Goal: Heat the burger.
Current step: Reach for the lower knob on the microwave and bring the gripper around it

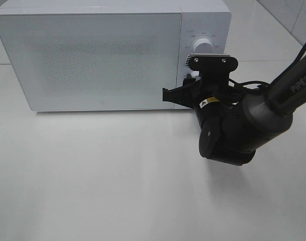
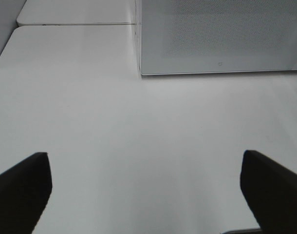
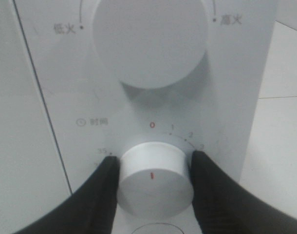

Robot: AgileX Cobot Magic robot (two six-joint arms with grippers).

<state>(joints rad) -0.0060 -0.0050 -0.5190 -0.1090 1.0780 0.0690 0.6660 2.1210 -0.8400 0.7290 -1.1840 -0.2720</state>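
Burger: not in view in any of the three pictures. Judged to lie inside the microwave oven (image 1: pixel 103 55), whose door (image 1: pixel 93 60) stands shut; this cannot be confirmed. As an item it would be soft, light and easily squashed, but no hold on it is called for now.

Item in hand: timer knob (image 3: pixel 156 181), the lower of two dials on the oven's control panel, below the larger power knob (image 3: pixel 149 39). White, round, smooth-sided; judged to be rigid plastic and rather slippery, with some spring resistance when turned. Its red pointer line (image 3: pixel 151 175) points up at the red 0 (image 3: pixel 152 125), so no time appears to be set.

Where to hold: on two opposite flanks of the knob, squarely, with the wrist in line with the knob's axis so that the turn does not slide the pads off.

Right gripper (image 3: pixel 154 162): narrowed onto the timer knob, one of its black fingers (image 3: pixel 97 195) on each side and both seemingly touching the rim.

Left gripper (image 2: pixel 146 195): jaws wide, nothing between them, hanging over the bare white table (image 1: pixel 118 175), well apart from the oven's front.

Step judged: setting the time; the heating has not begun.
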